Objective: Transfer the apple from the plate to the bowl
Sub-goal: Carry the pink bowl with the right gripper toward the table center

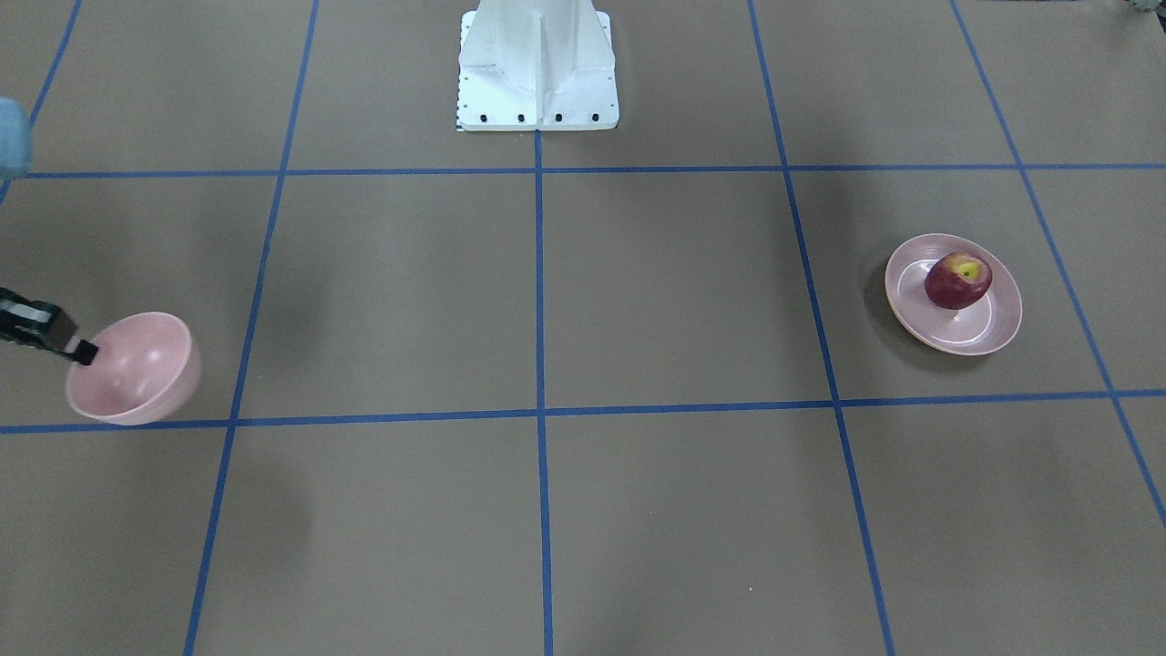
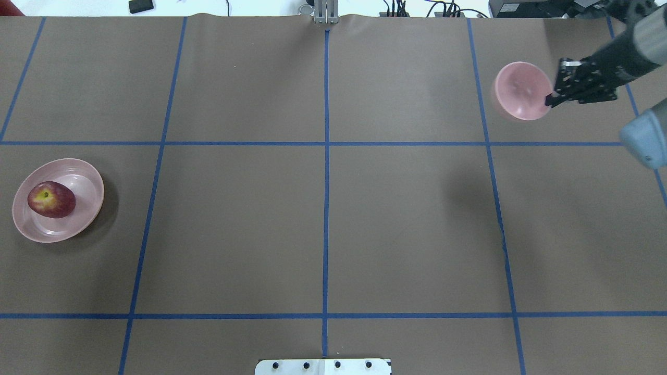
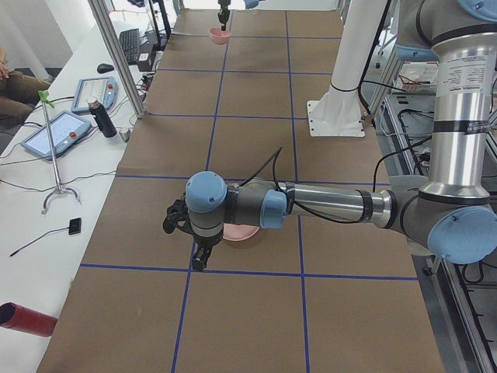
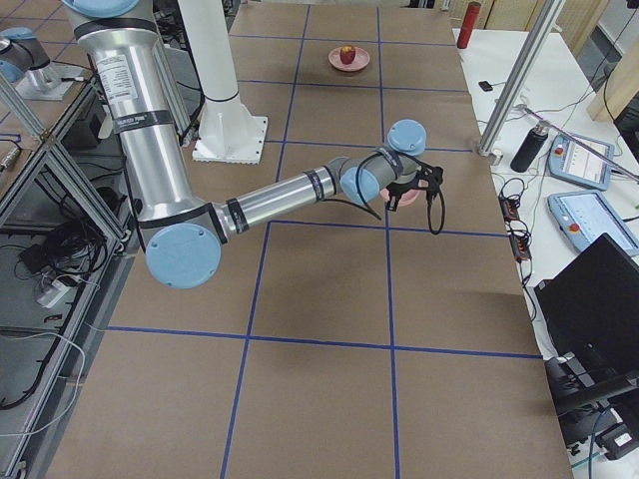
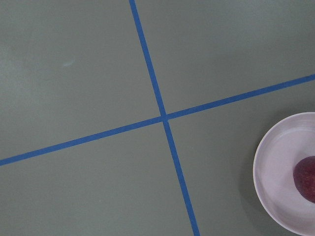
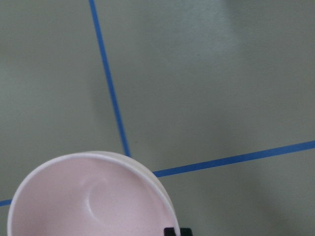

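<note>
Apple [image 1: 956, 281] sits on the plate [image 1: 991, 326], stem dimple w/ its yellow-green patch facing up, off-centre toward the rim. So the transfer itself is not yet begun: nothing touches the fruit, and the plate is on the robot's left side of the table [image 2: 234, 234].

The bowl [image 2: 518, 94] is far across on the robot's right, well apart from the plate, approx. the whole table width between them. It is empty and tilted. The right gripper [image 2: 550, 99] has it by the rim: jaws look pinched on the bowl's wall, one fingertip [image 6: 170, 231] showing just inside the rim in the right wrist cam. My read is the bowl is being carried or repositioned, prob. to bring it nearer the apple.

The left gripper [image 3: 197, 255] hangs near the plate, seen only in the side view, so I cannot tell if its jaws are open or closed. Its wrist cam shows plate edge & part of the apple, no fingers.

Left to do: place the bowl, grasp the apple, lift it, drop it in.

Writing: none legible. The white robot base [image 1: 537, 64] and the operator tablets [image 3: 58, 132] show no text I can read; too small.
</note>
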`<state>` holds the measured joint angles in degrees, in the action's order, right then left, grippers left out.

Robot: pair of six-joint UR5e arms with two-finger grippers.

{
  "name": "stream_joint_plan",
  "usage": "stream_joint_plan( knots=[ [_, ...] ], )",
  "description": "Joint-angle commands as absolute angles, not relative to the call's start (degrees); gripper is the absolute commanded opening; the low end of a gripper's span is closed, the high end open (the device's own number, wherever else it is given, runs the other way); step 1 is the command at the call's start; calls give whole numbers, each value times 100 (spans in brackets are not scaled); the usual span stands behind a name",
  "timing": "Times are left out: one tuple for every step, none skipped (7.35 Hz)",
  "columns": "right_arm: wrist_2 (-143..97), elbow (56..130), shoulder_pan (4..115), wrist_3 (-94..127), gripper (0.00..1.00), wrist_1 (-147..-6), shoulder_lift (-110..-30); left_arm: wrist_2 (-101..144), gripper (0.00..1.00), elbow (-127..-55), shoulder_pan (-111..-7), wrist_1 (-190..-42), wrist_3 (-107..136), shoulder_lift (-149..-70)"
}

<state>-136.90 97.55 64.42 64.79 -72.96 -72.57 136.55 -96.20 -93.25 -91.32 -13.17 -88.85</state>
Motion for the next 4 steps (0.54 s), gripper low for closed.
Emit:
stream_joint_plan(
  knots=[
    [-12443, 9818, 4911, 8055, 0, -7948, -6167, 13658, 98, -9607, -9325, -9141, -1310, -8886],
    [-11958, 9748, 4304, 8495, 0, -8737, -5543, 13658, 98, -9598, -9325, -9132, -1310, -8886],
    [-11857, 9547, 3932, 9117, 0, -8884, -5154, 13650, 98, -9589, -9325, -9132, -1310, -8886],
    [-11613, 9267, 3607, 9454, 0, -8877, -4846, 13649, 98, -9589, -9316, -9141, -1310, -8851]
  ],
)
